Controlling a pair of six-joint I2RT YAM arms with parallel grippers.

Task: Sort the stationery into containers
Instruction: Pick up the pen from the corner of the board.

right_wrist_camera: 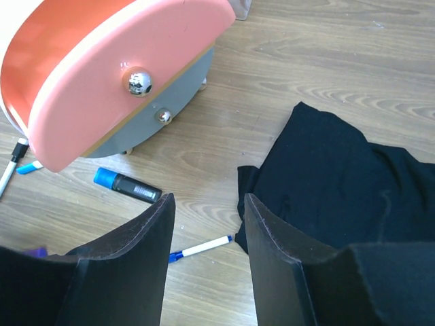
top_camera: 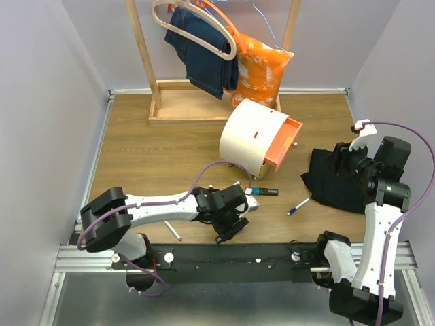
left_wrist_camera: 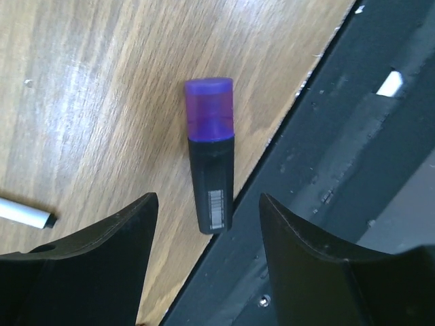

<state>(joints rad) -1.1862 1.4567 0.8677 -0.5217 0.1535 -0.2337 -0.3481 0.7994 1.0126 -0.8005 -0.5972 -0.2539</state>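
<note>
The left gripper (left_wrist_camera: pixel 207 200) hangs low over the table (left_wrist_camera: pixel 88 102) with its fingers spread and nothing pinched. A purple-capped marker (left_wrist_camera: pixel 211 163) lies flat just ahead, its black tail reaching in between the fingertips (cap pointing away, beside the black edge rail). The right gripper (right_wrist_camera: pixel 207 200) is likewise spread and empty, with the dark cloth (right_wrist_camera: pixel 340 183) below to its right. A slim white pen (right_wrist_camera: pixel 202 248) shows through its gap, a blue-capped marker (right_wrist_camera: pixel 128 185) lies ahead to the left, and the orange drawer (right_wrist_camera: pixel 102 75) is beyond.
</note>
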